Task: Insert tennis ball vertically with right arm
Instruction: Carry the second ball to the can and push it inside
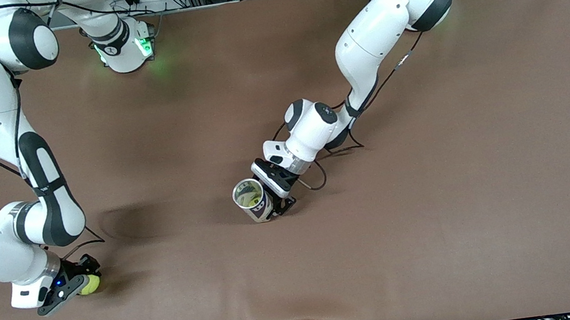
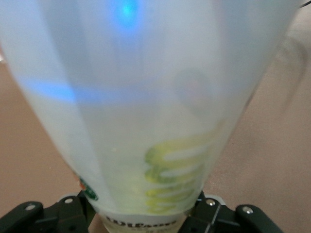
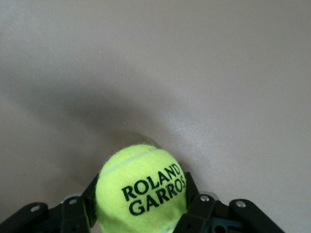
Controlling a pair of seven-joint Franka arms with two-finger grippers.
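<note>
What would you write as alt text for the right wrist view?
A fuzzy yellow-green tennis ball printed "ROLAND GARROS" sits clamped between the black fingers of the right gripper, low over the plain brown table mat.

Both Frankas had glossy white shells with black joint bands and round black end caps. Thin black cables ran along the outside of each arm, looping loose near the wrists. Right arm's base ring glowed green. Right gripper (image 1: 79, 284) was black on a white body with a small blue LED; left gripper (image 1: 275, 206) was black too, below a white hand block. Silver screw heads showed on the black fingers (image 3: 201, 206) in the wrist views.
</note>
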